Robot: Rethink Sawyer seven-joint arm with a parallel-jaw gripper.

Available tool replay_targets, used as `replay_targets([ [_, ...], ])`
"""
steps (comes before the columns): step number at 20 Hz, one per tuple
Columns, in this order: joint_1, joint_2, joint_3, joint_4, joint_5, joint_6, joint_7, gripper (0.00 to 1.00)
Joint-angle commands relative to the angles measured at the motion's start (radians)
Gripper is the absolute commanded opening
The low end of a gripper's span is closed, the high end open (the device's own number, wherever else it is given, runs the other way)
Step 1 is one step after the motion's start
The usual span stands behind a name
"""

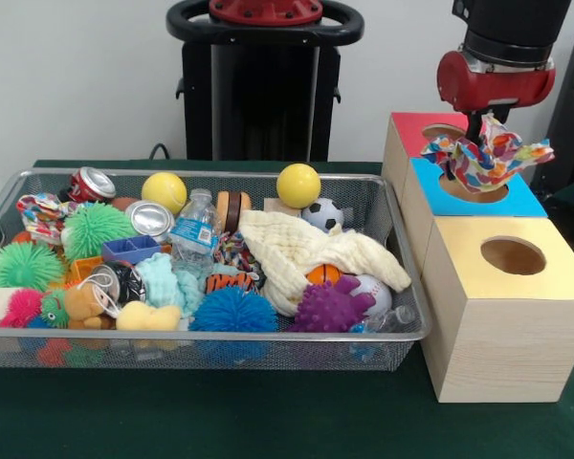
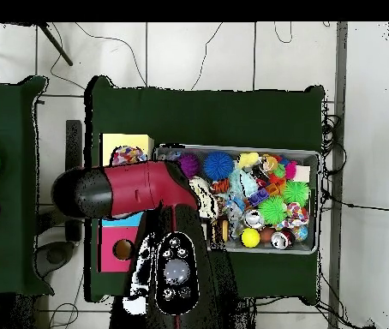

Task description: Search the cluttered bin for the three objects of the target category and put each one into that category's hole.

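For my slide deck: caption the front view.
Gripper holds a multicoloured cloth over the blue-topped box, beside the cluttered wire bin.

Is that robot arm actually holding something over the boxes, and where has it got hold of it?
Yes: the gripper holds a multicoloured cloth, pinched at its bunched top, over the blue box.

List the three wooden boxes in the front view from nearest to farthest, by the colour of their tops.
Yellow-topped wooden box → blue-topped wooden box → red-topped wooden box.
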Motion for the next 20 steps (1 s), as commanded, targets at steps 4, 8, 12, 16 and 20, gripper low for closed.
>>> replay_targets([
  [4, -0.001, 0.060, -0.002, -0.052, 0.038, -0.066, 0.232, 0.00],
  [8, 0.001, 0.069, 0.000, -0.075, 0.040, -0.063, 0.219, 0.00],
  [12, 0.001, 0.074, 0.010, -0.096, 0.052, -0.052, 0.209, 0.00],
  [16, 0.002, 0.081, 0.013, -0.117, 0.056, -0.043, 0.201, 0.00],
  [20, 0.000, 0.083, 0.020, -0.140, 0.050, -0.048, 0.180, 0.00],
])
